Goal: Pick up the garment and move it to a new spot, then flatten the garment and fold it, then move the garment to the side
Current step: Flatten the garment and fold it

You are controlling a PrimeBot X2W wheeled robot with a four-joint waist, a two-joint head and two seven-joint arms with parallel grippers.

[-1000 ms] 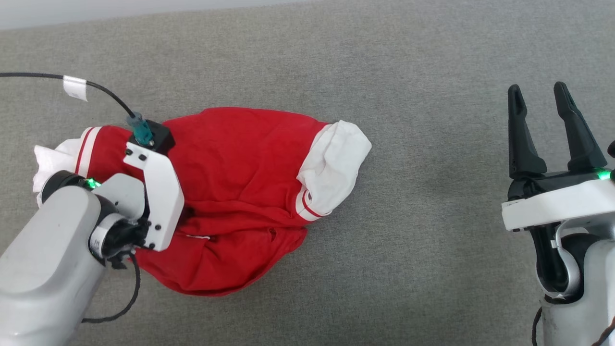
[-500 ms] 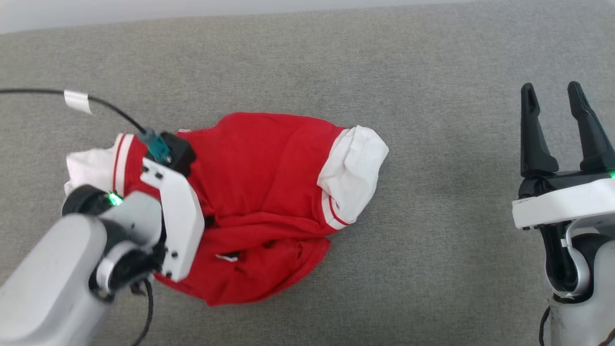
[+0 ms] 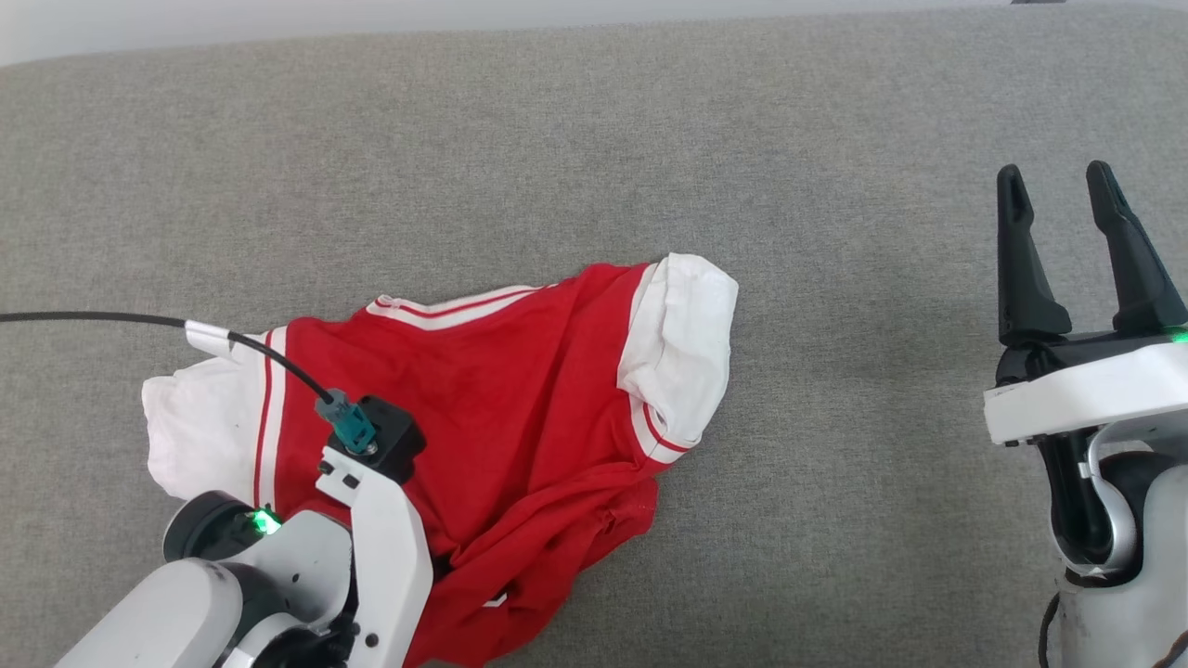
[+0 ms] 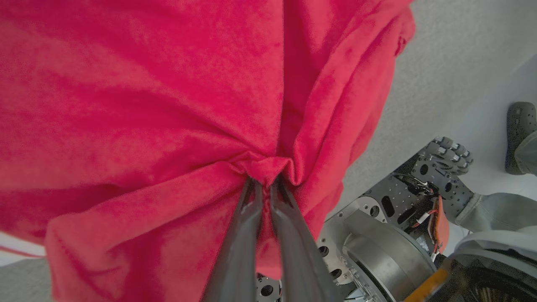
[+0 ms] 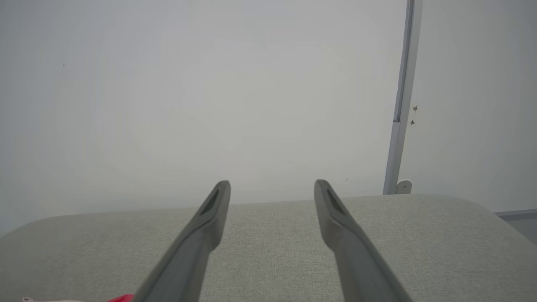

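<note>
The garment [image 3: 520,390] lay crumpled on the grey cushion [image 3: 594,139], on the cushion's near left part, red body up, and part of it hung over the cushion's near edge. One white sleeve [image 3: 682,353] pointed toward the cushion's middle and the other white sleeve [image 3: 195,436] lay toward its left end. A band of red-and-white striped trim [image 3: 455,304] ran along the edge of the shirt that faced the far side of the cushion. In the left wrist view the left gripper [image 4: 265,181] had its two dark fingers pressed together on a small bunched pleat of the red fabric [image 4: 147,105], folds radiating from the pinch. The right gripper [image 3: 1054,172] hung over the cushion's right end with its fingers spread wide and nothing between them, well apart from the shirt. From the right wrist view the spread right gripper [image 5: 272,183] pointed across the cushion [image 5: 272,251] toward a pale wall [image 5: 209,84] behind it.
</note>
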